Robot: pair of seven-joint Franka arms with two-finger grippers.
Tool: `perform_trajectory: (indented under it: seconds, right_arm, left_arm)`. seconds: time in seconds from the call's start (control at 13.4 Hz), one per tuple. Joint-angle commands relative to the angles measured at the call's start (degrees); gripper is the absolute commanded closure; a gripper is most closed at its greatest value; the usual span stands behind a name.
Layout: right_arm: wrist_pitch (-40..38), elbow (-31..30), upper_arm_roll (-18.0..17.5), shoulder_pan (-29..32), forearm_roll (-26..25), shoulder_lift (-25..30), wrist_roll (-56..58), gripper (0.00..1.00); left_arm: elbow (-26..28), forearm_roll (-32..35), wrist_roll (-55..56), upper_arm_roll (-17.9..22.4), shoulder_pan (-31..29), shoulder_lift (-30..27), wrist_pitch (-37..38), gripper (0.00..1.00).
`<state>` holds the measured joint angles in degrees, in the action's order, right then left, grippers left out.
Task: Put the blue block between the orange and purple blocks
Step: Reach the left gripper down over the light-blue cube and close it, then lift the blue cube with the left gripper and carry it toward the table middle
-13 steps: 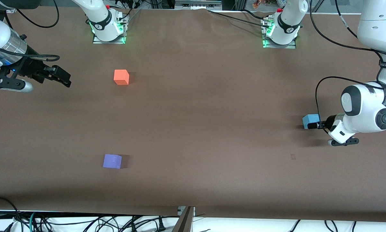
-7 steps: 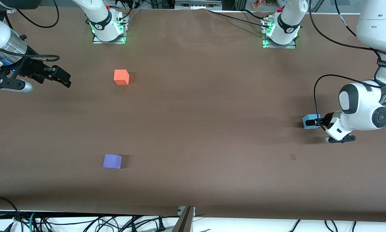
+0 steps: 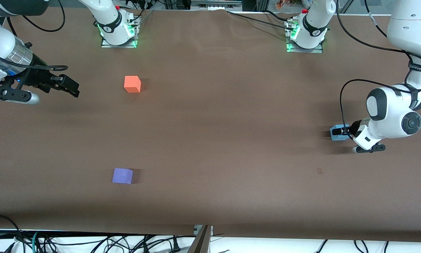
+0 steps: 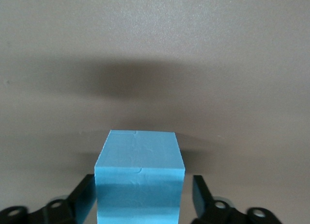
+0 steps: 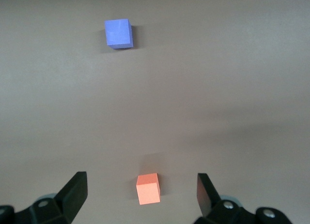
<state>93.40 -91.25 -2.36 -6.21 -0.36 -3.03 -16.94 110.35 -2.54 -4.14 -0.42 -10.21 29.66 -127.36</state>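
The blue block (image 3: 336, 134) rests on the brown table at the left arm's end. My left gripper (image 3: 341, 131) is low on the table with the blue block (image 4: 139, 185) between its fingers. One finger (image 4: 83, 197) touches the block. The other finger (image 4: 201, 195) stands a little off it, so my left gripper (image 4: 144, 191) is open. The orange block (image 3: 132, 84) sits toward the right arm's end. The purple block (image 3: 122, 175) lies nearer the front camera than the orange one. My right gripper (image 3: 73, 89) hangs open beside the orange block (image 5: 148, 188), holding nothing. The purple block (image 5: 118, 33) also shows in the right wrist view.
Both arm bases (image 3: 119, 33) (image 3: 306, 37) stand on the table edge farthest from the front camera. Cables (image 3: 126, 242) lie off the nearest edge. A small dark mark (image 3: 319, 171) is on the table, nearer the camera than the blue block.
My left gripper has slid farther over the blue block and its fingers have narrowed around it. My right gripper has shifted very slightly. The blocks have stayed put.
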Motion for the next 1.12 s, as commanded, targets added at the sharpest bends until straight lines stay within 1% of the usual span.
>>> perform_trajectory:
  seconds: [0.0,0.07,0.22,0.3,0.37,0.45,0.6,0.67,0.75,0.9,1.04]
  right_arm:
    - [-0.2,0.9,-0.6,0.3,-1.0,0.0,-0.8,0.0]
    - [-0.1,0.9,-0.6,0.3,-1.0,-0.2,-0.8,0.0]
    - [0.6,0.9,-0.6,0.3,-1.0,-0.6,-0.8,0.0]
    - [0.7,0.9,-0.6,0.2,-1.0,-0.6,-0.8,0.0]
    - [0.6,0.9,-0.6,0.3,-1.0,-0.6,-0.8,0.0]
    - [0.6,0.9,-0.6,0.2,-1.0,-0.6,-0.8,0.0]
    - [0.6,0.9,-0.6,0.3,-1.0,-0.6,-0.8,0.0]
    - [0.6,0.9,-0.6,0.3,-1.0,-0.5,-0.8,0.0]
    - [0.5,0.9,-0.6,0.3,-1.0,-0.5,-0.8,0.0]
    - [0.6,0.9,-0.6,0.3,-1.0,-0.5,-0.8,0.0]
    - [0.5,1.0,-0.6,0.3,-1.0,-0.4,-0.8,0.0]
  left_arm:
    - [1.7,0.3,-1.0,0.2,0.2,-1.7,-1.0,0.33]
    - [1.7,0.3,-1.1,0.2,0.2,-1.7,-1.0,0.42]
    - [1.2,0.3,-0.9,0.2,0.4,-1.8,-0.3,0.66]
    - [0.7,0.3,-0.3,0.2,0.8,-2.2,-0.1,0.74]
    - [-1.1,0.2,-0.2,0.2,1.2,-2.8,2.0,0.74]
    - [-4.2,0.1,-0.1,0.1,2.1,-3.2,5.9,0.74]
    - [-10.0,0.0,0.2,0.0,6.2,-3.4,14.1,0.74]
    - [-11.5,0.0,1.5,-0.2,8.8,-4.0,16.2,0.74]
    - [-11.7,-0.6,4.4,-0.5,11.2,-4.5,16.5,0.74]
    - [-12.8,-4.9,12.9,-0.6,16.6,-4.8,16.4,0.71]
    - [-14.5,-6.9,19.3,-1.2,23.6,-3.7,16.1,0.71]
